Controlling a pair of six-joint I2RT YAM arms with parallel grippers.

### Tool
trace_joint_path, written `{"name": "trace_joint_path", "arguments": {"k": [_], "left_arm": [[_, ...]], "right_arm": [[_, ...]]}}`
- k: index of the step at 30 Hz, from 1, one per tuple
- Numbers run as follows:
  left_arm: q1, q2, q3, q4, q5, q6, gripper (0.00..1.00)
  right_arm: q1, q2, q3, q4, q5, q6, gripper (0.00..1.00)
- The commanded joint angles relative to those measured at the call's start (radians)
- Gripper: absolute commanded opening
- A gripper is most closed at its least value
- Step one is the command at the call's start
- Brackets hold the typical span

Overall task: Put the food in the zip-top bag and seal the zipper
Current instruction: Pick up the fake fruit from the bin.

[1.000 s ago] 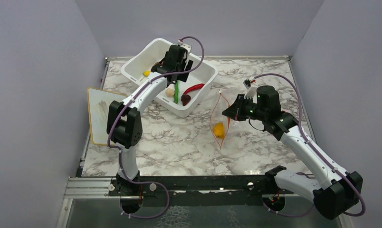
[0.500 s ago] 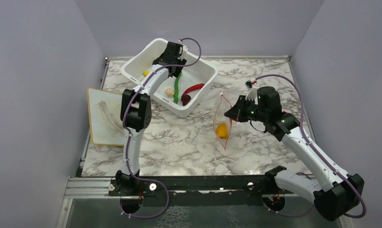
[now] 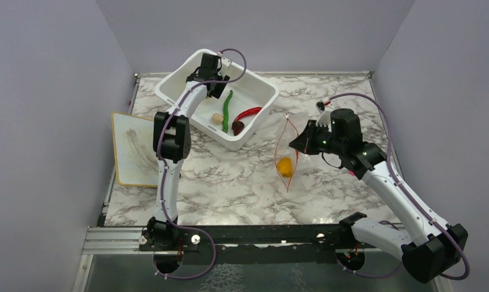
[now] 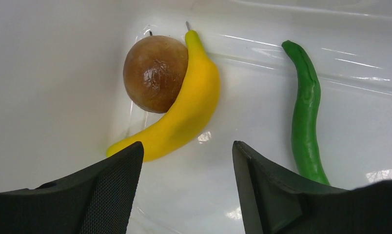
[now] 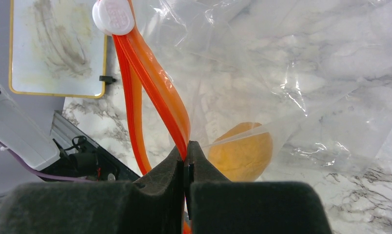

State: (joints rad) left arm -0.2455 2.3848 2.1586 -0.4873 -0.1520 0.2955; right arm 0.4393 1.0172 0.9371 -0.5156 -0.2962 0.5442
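My left gripper (image 3: 203,72) is open, down in the far left corner of the white tub (image 3: 247,136). In the left wrist view its jaws (image 4: 186,148) stand apart just short of the yellow banana (image 4: 186,109), which curves round the brown ball (image 4: 155,73); the green pod (image 4: 306,112) lies to the right. The green pod (image 3: 227,112), red chili (image 3: 248,113), beige mushroom (image 3: 217,118) and dark red piece (image 3: 238,126) lie in the tub. My right gripper (image 5: 186,146) is shut on the zipper (image 5: 157,87) of the clear bag (image 3: 289,143), holding its mouth up. The orange fruit (image 5: 243,151) is inside the bag.
A white board with a yellow rim (image 3: 132,149) lies at the table's left edge, partly over it. The zipper's white slider tab (image 5: 113,17) sits at the strip's far end. The tub's walls (image 4: 52,83) are close around the left gripper.
The left arm has stretched farther back and left, from over the tub's middle into its far left corner. The right gripper has shifted the bag slightly to the right.
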Motion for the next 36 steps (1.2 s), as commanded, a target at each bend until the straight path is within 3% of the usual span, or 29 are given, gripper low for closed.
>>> {"name": "trace_joint_path", "arguments": {"k": [1,22,25,36], "left_arm": [[0.022,0.060,0.049,0.011,0.075,0.012,0.69],[0.048,0.180,0.103,0.072,0.114,0.031,0.72],[0.046,0.175,0.089,0.071,0.149,0.020,0.58],[0.045,0.048,-0.018,0.075,0.143,-0.037,0.39]], "right_arm": [[0.001,-0.006,0.036,-0.009,0.031,-0.012,0.01],[0.001,-0.037,0.027,-0.029,0.083,-0.017,0.01],[0.001,-0.042,0.017,-0.029,0.080,-0.014,0.01],[0.001,-0.044,-0.010,0.006,0.054,-0.001,0.01]]}}
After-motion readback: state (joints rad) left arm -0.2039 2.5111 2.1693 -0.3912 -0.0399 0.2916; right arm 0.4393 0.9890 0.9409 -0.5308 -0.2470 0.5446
